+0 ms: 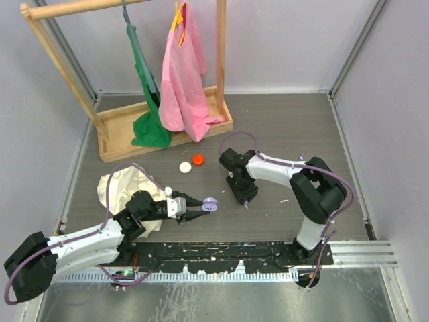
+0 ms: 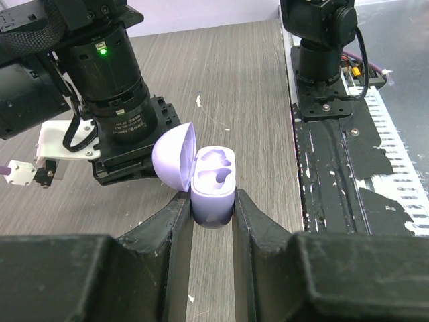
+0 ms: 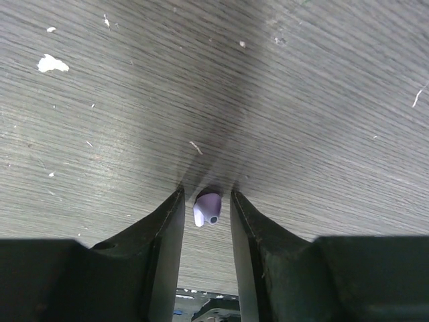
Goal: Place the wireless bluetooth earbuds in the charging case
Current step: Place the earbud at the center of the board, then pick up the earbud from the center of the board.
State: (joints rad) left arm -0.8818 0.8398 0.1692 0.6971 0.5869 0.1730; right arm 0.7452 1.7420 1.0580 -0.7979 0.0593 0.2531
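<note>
- Two grippers share the job: one presents the receptacle, the other goes for the part.
- We find the left gripper (image 2: 212, 208) pressed together on the charging case (image 2: 213, 193). Its fingers clamp the lower body from either side, and the case is apparently held off the table (image 1: 288, 134).
- We note the lid (image 2: 174, 155) swung open to one side and the wells (image 2: 216, 168) facing up. We judge this hold deliberate. The grip sits low, so neither finger covers the wells or blocks the hinge, and the opening is offered toward the other gripper.
- We cannot tell whether either well is already filled. The pale shapes inside may be bare moulding.
- We find the right gripper (image 3: 207, 191) pointed down at the table, close beside the case, with its tips at or very near the surface and its jaws narrowly spread.
- One earbud (image 3: 206, 209), pale lavender-white, sits between those jaws. A sliver of gap shows on each side, so we record it as straddled, not pinched. Contact with either finger is not evident.
- We judge that the narrow spread suits so small a part. Little travel is needed to close, and the piece has little room to skid aside.
- We locate a second earbud on the table toward the back right, beyond the right arm.
- Risk, in our judgement: the earbud may tilt or squirt out as the jaws close, and its stem must line up with a well before release.
</note>
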